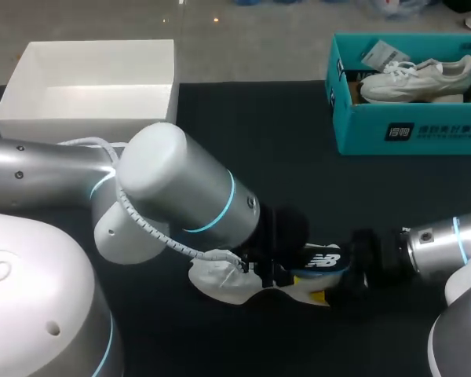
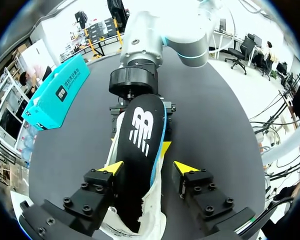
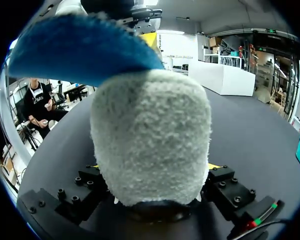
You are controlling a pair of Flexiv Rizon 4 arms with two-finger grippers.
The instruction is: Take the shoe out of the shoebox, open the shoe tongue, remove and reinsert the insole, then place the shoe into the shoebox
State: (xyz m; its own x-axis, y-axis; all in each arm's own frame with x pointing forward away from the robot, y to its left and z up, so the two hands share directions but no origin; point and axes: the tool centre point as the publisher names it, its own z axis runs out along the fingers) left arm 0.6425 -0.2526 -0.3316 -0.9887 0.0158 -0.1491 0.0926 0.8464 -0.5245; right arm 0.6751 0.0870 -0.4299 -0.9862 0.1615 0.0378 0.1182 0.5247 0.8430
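Shoe (image 1: 220, 284) is lying on the black table (image 1: 298, 157) near the front edge, white, half tucked under my left arm's wrist. It's well away from the teal shoebox (image 1: 424, 129) at the far right, which has another white shoe (image 1: 416, 78) sitting in it. A white box (image 1: 86, 94) sits at the far left.

From the head view you mostly get the big left arm. The black insole (image 1: 322, 259) pokes out toward the right gripper (image 1: 361, 263), and that's about it.

The left wrist view is way more useful. The left gripper (image 2: 149, 167) has its fingers spread wide, not clamping anything. The insole runs lengthwise between them, with its near end down in the shoe's opening. One yellow tip (image 2: 115, 167) sits right against the insole's edge, while the other stands clear of it. The far end of the insole is up at the right gripper.

The right wrist view shows the other side. The fuzzy grey heel of the shoe fills the space between the right fingers, with a blue part curving away above. Only slivers of yellow tip (image 3: 215, 166) peek out on either side, so it's hard to be sure, but it doesn't look pinched from both sides.
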